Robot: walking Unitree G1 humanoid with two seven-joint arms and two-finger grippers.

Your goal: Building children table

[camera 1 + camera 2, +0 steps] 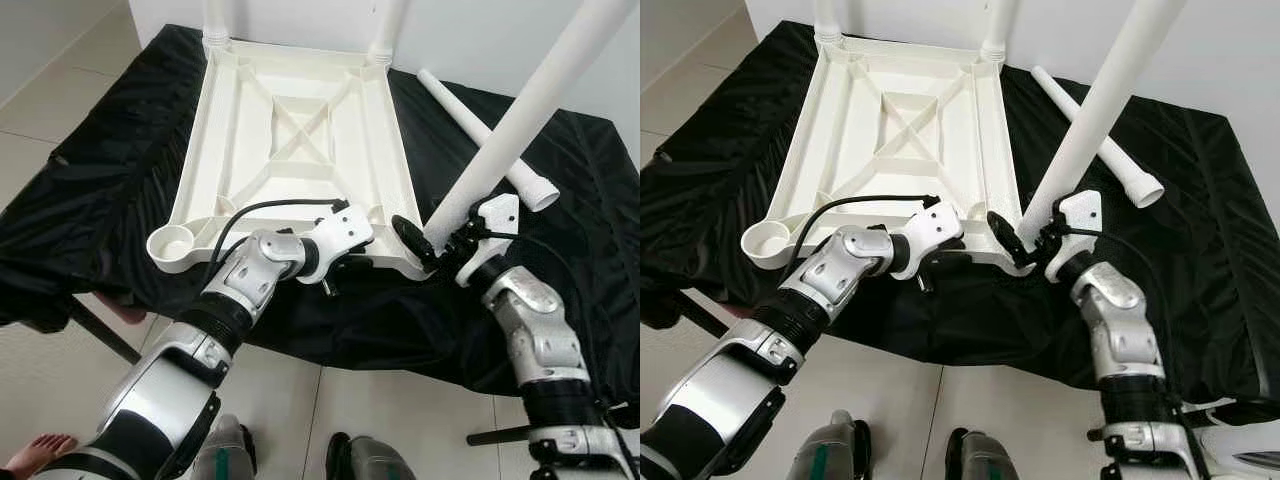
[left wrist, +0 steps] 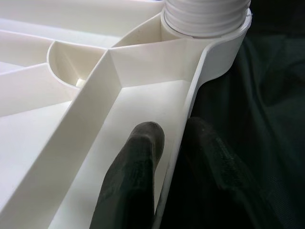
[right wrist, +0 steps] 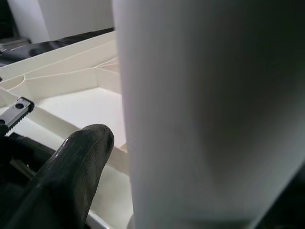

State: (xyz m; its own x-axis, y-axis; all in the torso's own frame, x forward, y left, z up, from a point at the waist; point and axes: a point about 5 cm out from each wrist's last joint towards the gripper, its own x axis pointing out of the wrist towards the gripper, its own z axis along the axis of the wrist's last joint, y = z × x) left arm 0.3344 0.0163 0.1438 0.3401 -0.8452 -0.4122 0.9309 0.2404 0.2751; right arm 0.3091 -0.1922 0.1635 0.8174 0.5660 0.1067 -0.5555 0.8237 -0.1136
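The white plastic table top (image 1: 225, 110) lies upside down on a black cloth. Two white legs (image 1: 215, 20) (image 1: 388, 30) stand in its far corner sockets. My right gripper (image 1: 432, 243) is shut on a third white leg (image 1: 520, 115), which leans to the right with its lower end at the near right corner socket. In the right wrist view that leg (image 3: 205, 114) stands beside one black finger (image 3: 71, 176). My left gripper (image 2: 174, 131) is shut on the table top's near rim (image 2: 188, 95), close to the ribbed leg end (image 2: 205, 14) in the socket.
A fourth leg (image 1: 490, 140) lies loose on the cloth (image 1: 560, 180) at the right. The near left socket (image 1: 172, 245) holds nothing. A person's bare foot (image 1: 35, 452) is on the tiled floor at the lower left. A white wall rises behind.
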